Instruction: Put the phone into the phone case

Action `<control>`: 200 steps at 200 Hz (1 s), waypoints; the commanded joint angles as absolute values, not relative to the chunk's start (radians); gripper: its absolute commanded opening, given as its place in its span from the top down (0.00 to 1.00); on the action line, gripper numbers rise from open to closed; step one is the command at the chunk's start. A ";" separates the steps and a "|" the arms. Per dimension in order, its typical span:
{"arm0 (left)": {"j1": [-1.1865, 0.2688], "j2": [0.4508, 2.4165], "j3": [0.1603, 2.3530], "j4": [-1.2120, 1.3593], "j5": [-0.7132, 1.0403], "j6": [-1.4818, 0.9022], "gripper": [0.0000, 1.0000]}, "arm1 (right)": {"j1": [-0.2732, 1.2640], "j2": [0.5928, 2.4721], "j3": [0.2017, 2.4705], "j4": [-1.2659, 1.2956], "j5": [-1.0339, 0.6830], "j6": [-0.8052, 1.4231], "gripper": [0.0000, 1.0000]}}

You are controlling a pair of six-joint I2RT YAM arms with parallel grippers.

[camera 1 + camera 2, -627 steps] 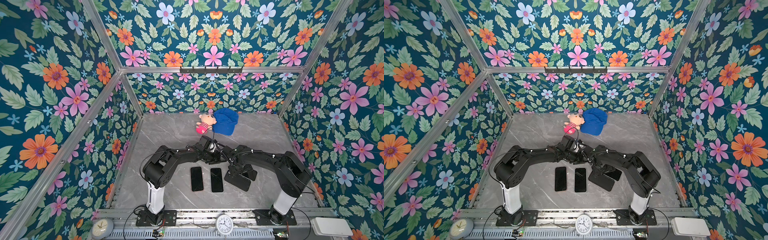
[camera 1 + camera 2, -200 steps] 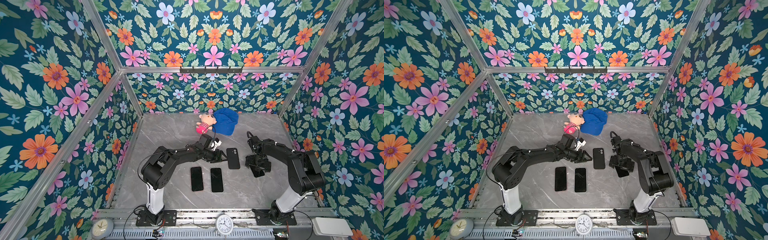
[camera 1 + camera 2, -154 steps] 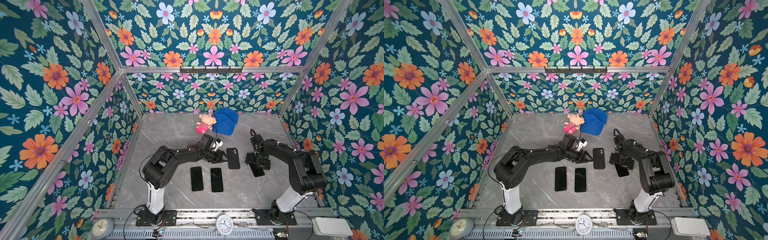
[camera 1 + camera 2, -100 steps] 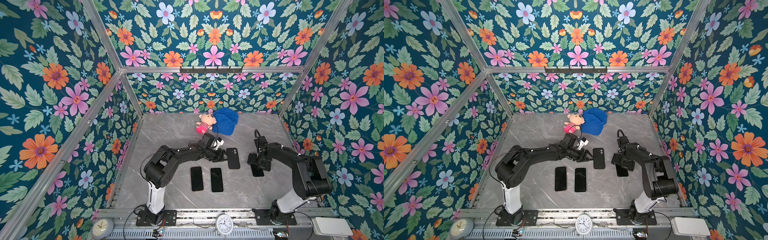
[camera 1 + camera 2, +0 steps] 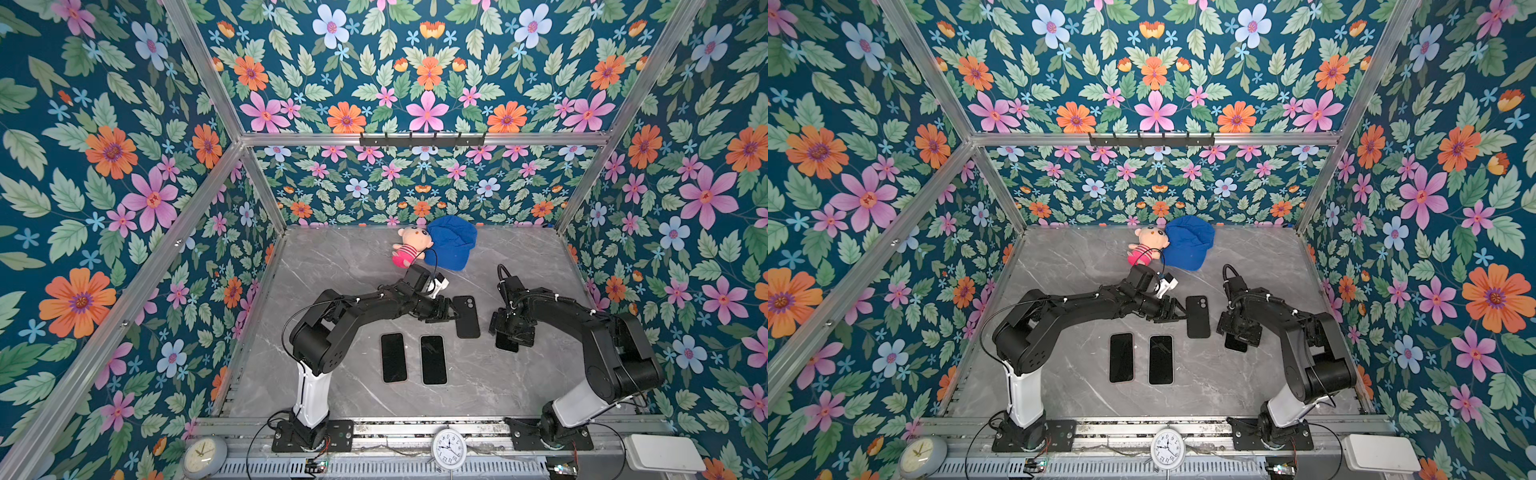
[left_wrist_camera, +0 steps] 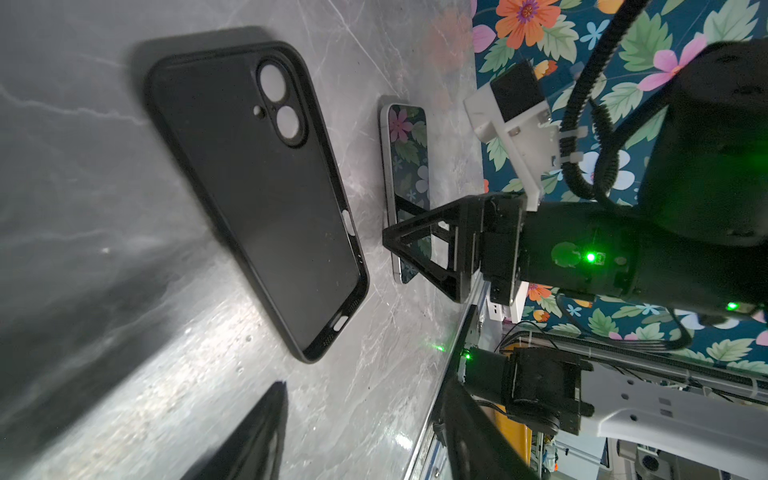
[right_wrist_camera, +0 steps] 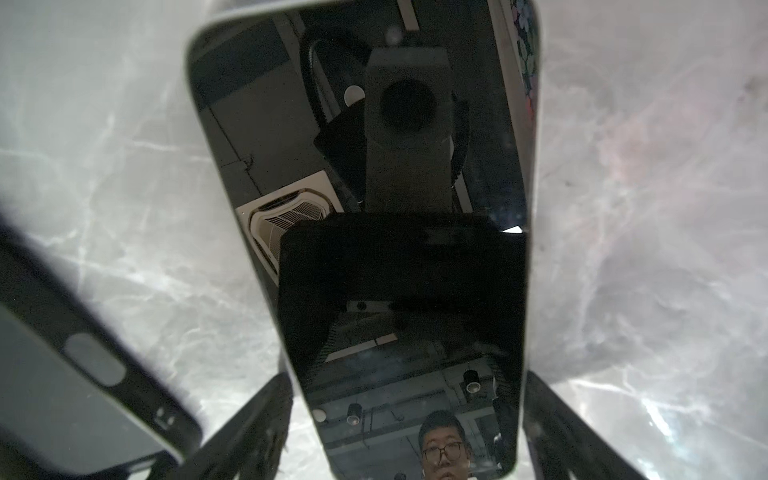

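"Where's the phone case?"

"Flat on the table, open side up, with nothing in it. The left fingers are at its left edge, partly apart, and there's nothing between them."

"And the phone?"

"Just right of the case, screen up, lying flat under the right arm. The right fingers are spread wide, one along each long edge. I can't tell if they're actually pinching it."

"Those others?"

"Spare phones, side by side near the front edge, well clear of both arms."
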State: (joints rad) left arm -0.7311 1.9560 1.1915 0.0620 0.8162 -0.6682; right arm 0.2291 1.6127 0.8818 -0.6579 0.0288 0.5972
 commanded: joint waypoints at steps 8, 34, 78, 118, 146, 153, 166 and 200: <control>-0.727 1.949 1.216 0.031 0.818 -0.637 0.38 | 0.230 1.630 0.881 -0.672 0.060 0.616 0.19; -0.716 1.951 1.243 -0.002 0.814 -0.623 0.38 | 0.231 1.614 0.869 -0.664 0.052 0.595 0.24; -0.707 1.962 1.264 -0.032 0.805 -0.608 0.38 | 0.230 1.594 0.863 -0.668 0.066 0.575 0.27; -0.705 1.982 1.295 -0.056 0.803 -0.605 0.38 | 0.231 1.592 0.863 -0.645 0.044 0.544 0.30; -0.697 1.983 1.313 -0.083 0.803 -0.597 0.38 | 0.230 1.553 0.859 -0.654 0.035 0.526 0.31; -0.694 1.985 1.316 -0.085 0.805 -0.597 0.38 | 0.230 1.537 0.858 -0.659 0.034 0.521 0.31; -0.690 1.986 1.320 -0.092 0.807 -0.594 0.38 | 0.230 1.508 0.855 -0.666 0.027 0.510 0.31; -0.675 1.986 1.302 -0.084 0.814 -0.597 0.38 | 0.246 1.454 0.847 -0.654 -0.015 0.469 0.32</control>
